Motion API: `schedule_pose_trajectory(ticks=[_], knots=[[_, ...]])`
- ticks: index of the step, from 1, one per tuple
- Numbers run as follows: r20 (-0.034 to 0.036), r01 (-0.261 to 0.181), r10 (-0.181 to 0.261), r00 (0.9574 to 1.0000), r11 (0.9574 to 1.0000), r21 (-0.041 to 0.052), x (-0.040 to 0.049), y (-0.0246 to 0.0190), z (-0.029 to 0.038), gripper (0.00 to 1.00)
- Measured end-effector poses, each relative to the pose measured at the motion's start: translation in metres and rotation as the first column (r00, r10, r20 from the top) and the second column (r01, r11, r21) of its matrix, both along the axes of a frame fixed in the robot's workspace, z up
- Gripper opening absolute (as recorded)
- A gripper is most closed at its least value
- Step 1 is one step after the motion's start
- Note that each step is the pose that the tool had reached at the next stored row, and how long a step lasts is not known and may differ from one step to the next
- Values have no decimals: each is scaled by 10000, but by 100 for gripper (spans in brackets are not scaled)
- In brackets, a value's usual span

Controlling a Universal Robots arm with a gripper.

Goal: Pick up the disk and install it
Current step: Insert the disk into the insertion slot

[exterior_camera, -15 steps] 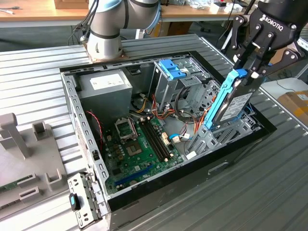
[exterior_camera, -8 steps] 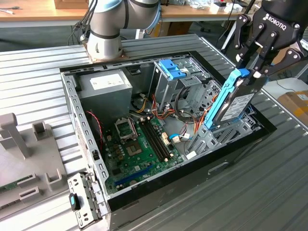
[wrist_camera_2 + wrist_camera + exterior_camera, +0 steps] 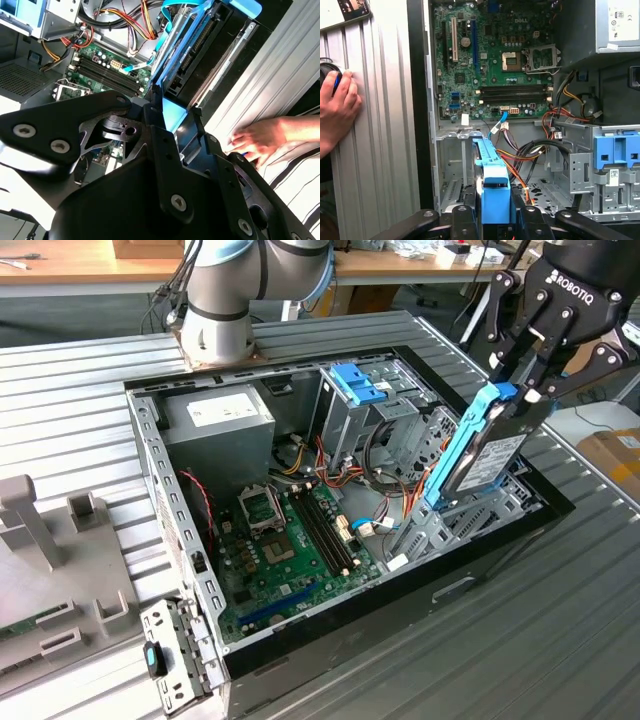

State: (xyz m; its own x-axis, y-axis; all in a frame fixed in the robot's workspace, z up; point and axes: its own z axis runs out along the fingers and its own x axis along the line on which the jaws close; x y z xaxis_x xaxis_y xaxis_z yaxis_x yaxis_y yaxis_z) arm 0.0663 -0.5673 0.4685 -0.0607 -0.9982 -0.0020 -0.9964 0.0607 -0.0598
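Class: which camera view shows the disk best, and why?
The exterior view: the disk shows nearly whole, tilted, its top clamped in the jaws above the open computer case. The second wrist view catches its connector end and blue rail; the first wrist view sees it edge-on, blue rail foremost.

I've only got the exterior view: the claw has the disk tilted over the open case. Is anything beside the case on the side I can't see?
Observer: Yes. In both wrist views a person's hand rests on the ribbed table, just outside the case wall.
Operator: How is the claw seated on the disk?
Observer: In the first wrist view the claw pinches the disk by its blue rail, one finger on each side.
Operator: Anything close to that rail?
Observer: Orange and black cables run right alongside it, inside the case.
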Motion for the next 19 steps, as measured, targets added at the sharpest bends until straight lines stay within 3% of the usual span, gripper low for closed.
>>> schedule_pose_trajectory(ticks=[6, 8, 13, 18, 19], knots=[[0, -566, 566, 9984, 9984, 0, 12, -9, -8, 36], [0, -587, 587, 9983, 9983, 1, 12, -9, -41, 36], [11, -614, 614, 9981, 9980, 173, 16, -13, -44, 36], [10, -613, 613, 9981, 9980, 174, 24, -13, -44, 36], [12, -613, 613, 9981, 9979, 212, 24, -15, -44, 36]])
